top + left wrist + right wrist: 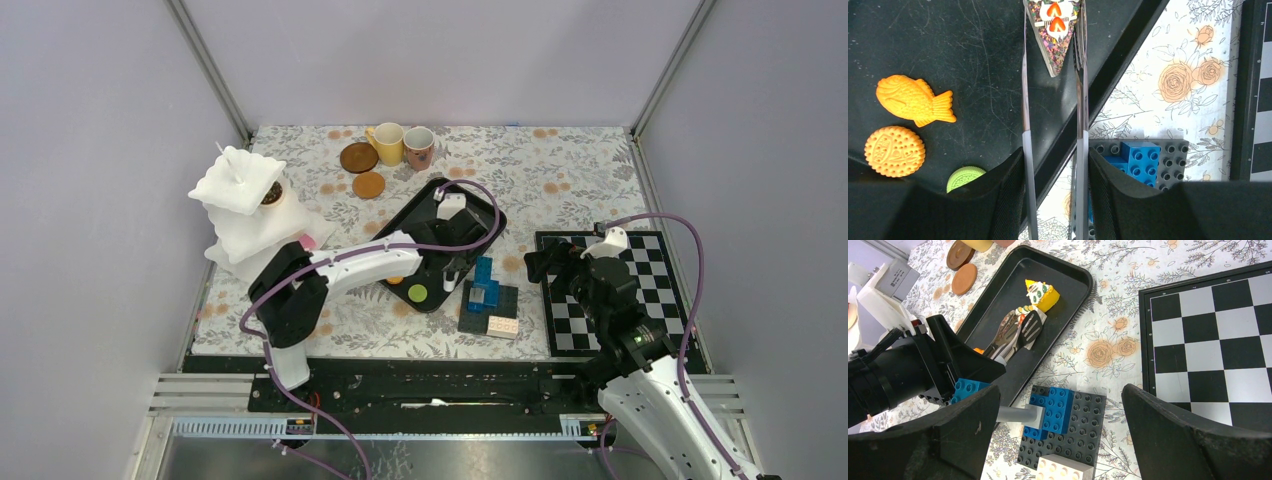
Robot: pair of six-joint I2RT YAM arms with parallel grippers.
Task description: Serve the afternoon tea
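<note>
My left gripper (1054,167) is shut on the metal tongs (1026,100), which reach out over the black tray (923,40). Between the tong tips lies a wedge of sprinkled cake (1055,35) with orange hearts. An orange fish cookie (913,100), a round orange cookie (894,151) and a green cookie (964,177) lie on the tray. A yellow cake slice (1044,294) sits further along it. The yellow mug (388,143), the pinkish mug (419,147) and two brown coasters (360,158) stand at the back. My right gripper (1059,390) hangs open over the left edge of the chessboard.
The blue and black brick stack (488,298) stands just right of the tray. A chessboard (640,300) lies at the right under the right arm. A white tiered stand (240,185) with a small brown treat (272,193) on it stands at the left.
</note>
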